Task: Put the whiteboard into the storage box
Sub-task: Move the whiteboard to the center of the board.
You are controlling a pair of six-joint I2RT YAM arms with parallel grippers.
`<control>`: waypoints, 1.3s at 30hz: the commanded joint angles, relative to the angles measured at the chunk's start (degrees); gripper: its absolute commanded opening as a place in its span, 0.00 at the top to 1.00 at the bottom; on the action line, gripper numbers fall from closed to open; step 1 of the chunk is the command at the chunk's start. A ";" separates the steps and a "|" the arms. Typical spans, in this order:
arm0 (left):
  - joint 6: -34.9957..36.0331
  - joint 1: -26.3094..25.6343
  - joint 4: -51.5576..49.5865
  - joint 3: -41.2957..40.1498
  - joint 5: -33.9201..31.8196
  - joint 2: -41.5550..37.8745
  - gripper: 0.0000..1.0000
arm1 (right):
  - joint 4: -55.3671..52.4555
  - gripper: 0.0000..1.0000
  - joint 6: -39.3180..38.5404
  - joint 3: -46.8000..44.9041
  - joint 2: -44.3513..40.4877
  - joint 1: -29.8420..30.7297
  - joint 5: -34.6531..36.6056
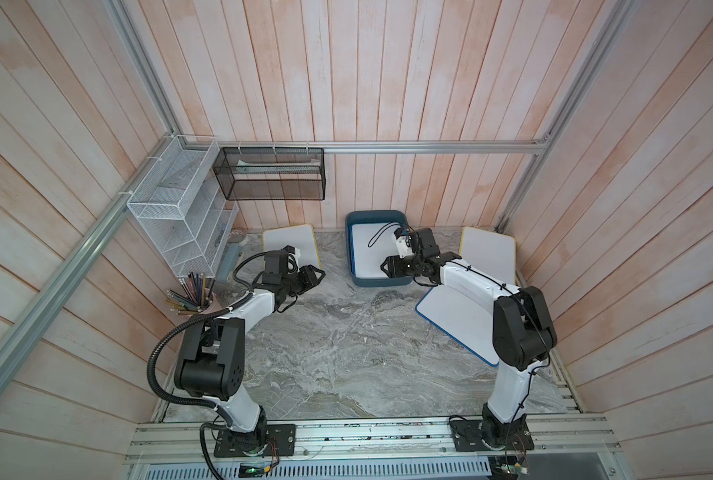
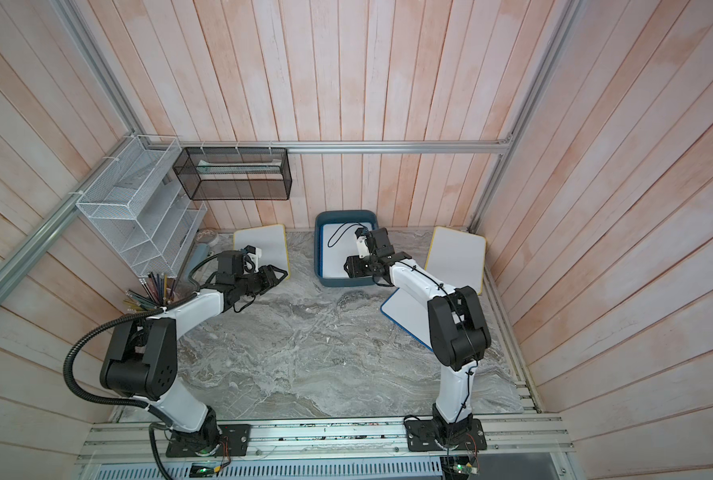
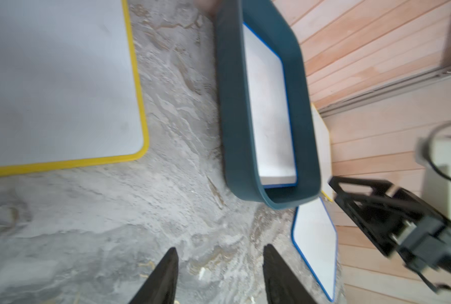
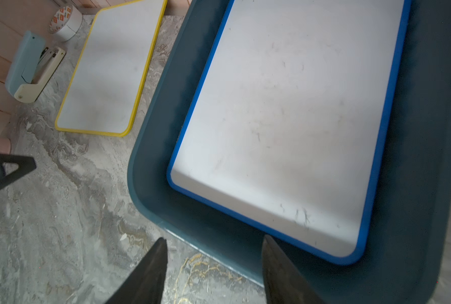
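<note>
Left wrist view: the left fingers [image 3: 165, 279] stand apart over bare worktop [image 3: 114, 223], grasping nothing, near a yellow board [image 3: 56, 79] lying flat. Next comes the box [image 3: 235, 118], with one blue board [image 4: 285, 118] flat inside it and nothing else, so that much looks done. The right fingers [image 4: 277, 276] hang spread and empty at the box's near rim. Further right, a second blue board [image 1: 454, 320] and a second yellow board [image 1: 490, 257] lie outside; three boards seem left.
</note>
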 commanded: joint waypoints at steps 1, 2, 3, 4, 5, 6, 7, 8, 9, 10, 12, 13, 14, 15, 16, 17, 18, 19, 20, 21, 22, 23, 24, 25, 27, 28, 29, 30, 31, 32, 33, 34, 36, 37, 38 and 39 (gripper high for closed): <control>3.94 0.35 -9.05 5.77 -9.79 4.19 0.46 | 9.33 0.42 1.03 -4.60 -4.69 0.06 -1.20; 4.49 0.38 -10.35 7.45 -10.99 5.45 0.46 | 9.80 0.42 0.53 -5.64 -5.60 0.28 -0.68; 4.89 0.40 -11.69 8.84 -12.18 6.55 0.46 | 10.11 0.42 0.23 -6.60 -6.28 0.42 -0.24; 5.34 0.39 -13.33 10.66 -13.70 7.81 0.46 | 10.59 0.42 -0.05 -7.54 -7.09 0.52 0.09; 5.85 0.34 -14.80 12.31 -14.98 9.03 0.46 | 11.23 0.42 -0.14 -8.55 -7.75 0.56 0.11; 6.20 0.36 -15.72 13.55 -16.00 10.06 0.46 | 11.73 0.42 -0.15 -9.43 -8.48 0.64 0.20; 6.67 0.49 -16.58 14.82 -16.99 11.34 0.46 | 12.47 0.42 0.02 -10.44 -9.14 0.69 0.20; 7.01 0.49 -16.84 15.90 -17.53 12.66 0.46 | 13.22 0.42 0.37 -11.36 -9.75 0.74 0.20; 7.19 0.65 -17.51 16.85 -17.53 13.79 0.46 | 13.86 0.42 0.77 -12.16 -10.09 0.74 0.11; 7.33 0.77 -18.20 17.95 -17.52 15.13 0.46 | 14.42 0.42 1.25 -12.86 -10.49 0.78 -0.25; 7.78 1.03 -18.44 19.02 -17.66 16.99 0.46 | 15.33 0.42 2.24 -14.36 -10.79 0.82 -1.38; 8.08 1.25 -18.26 19.39 -17.77 17.69 0.46 | 16.03 0.42 2.72 -15.22 -10.97 0.82 -1.80; 8.49 1.37 -18.19 19.97 -17.85 18.23 0.46 | 16.78 0.42 3.21 -16.25 -11.28 0.91 -2.07; 8.90 1.41 -18.29 20.37 -18.46 18.76 0.46 | 17.26 0.42 3.60 -16.85 -11.42 0.90 -2.32; 9.30 1.43 -18.75 20.96 -19.20 19.21 0.46 | 17.75 0.42 3.80 -17.54 -11.58 0.90 -2.44; 9.79 1.41 -19.16 21.43 -20.04 19.61 0.46 | 18.10 0.42 3.90 -18.16 -11.60 0.91 -2.36; 10.06 1.44 -19.27 21.51 -20.87 19.76 0.46 | 18.11 0.42 3.95 -18.40 -11.44 0.91 -2.13; 10.42 1.40 -19.31 21.59 -21.65 19.98 0.46 | 17.79 0.42 3.95 -18.38 -11.10 0.91 -2.00; 10.79 1.53 -19.23 21.59 -22.15 20.10 0.46 | 17.36 0.42 3.98 -18.19 -10.84 0.89 -2.07; 11.07 1.62 -19.41 21.65 -22.43 20.37 0.46 | 17.38 0.42 4.09 -18.20 -10.64 0.91 -2.33; 11.24 1.62 -19.61 21.81 -22.37 20.66 0.46 | 17.64 0.42 4.21 -18.31 -10.54 0.88 -2.54; 11.22 1.59 -19.93 22.07 -22.18 20.92 0.46 | 17.83 0.42 4.38 -18.52 -10.48 1.00 -2.57; 11.26 1.60 -20.39 22.16 -21.80 21.14 0.46 | 17.96 0.42 4.41 -18.47 -10.41 1.09 -2.40; 11.22 1.46 -20.68 22.00 -21.74 21.39 0.46 | 18.01 0.42 4.51 -18.32 -10.22 1.04 -2.35; 11.45 1.42 -20.47 21.25 -21.91 21.50 0.46 | 18.10 0.42 4.69 -17.83 -10.04 1.13 -2.48; 11.60 1.53 -20.24 20.82 -22.00 21.57 0.46 | 18.09 0.42 4.71 -17.53 -9.85 1.26 -2.60; 11.58 1.67 -20.05 20.72 -22.00 21.55 0.46 | 18.10 0.42 4.78 -17.22 -9.68 1.35 -2.74; 11.81 1.89 -19.85 20.92 -21.77 21.55 0.46 | 18.09 0.42 4.78 -16.76 -9.39 1.50 -2.91; 11.99 1.96 -19.97 21.66 -21.57 21.56 0.46 | 18.02 0.42 4.81 -16.34 -9.15 1.57 -3.05; 12.04 1.97 -20.24 22.52 -21.48 21.53 0.46 | 17.92 0.42 4.78 -15.92 -8.77 1.74 -3.14; 12.20 1.99 -20.57 23.70 -21.48 21.55 0.46 | 17.58 0.42 4.60 -15.20 -8.36 1.90 -3.23; 12.26 1.92 -20.96 24.73 -21.48 21.57 0.46 | 17.13 0.42 4.43 -14.61 -7.95 2.12 -3.16; 12.33 1.90 -21.53 26.35 -21.91 21.44 0.46 | 16.31 0.42 4.00 -13.56 -7.39 2.50 -2.99; 12.40 1.89 -21.49 26.68 -22.36 21.44 0.46 | 16.00 0.42 3.76 -13.17 -7.25 2.58 -2.68; 12.55 1.95 -21.43 26.88 -22.89 21.49 0.46 | 15.95 0.42 3.74 -13.07 -7.28 2.73 -2.33; 12.90 1.92 -21.47 27.19 -23.56 21.75 0.46 | 15.98 0.42 3.75 -13.03 -7.29 2.83 -2.10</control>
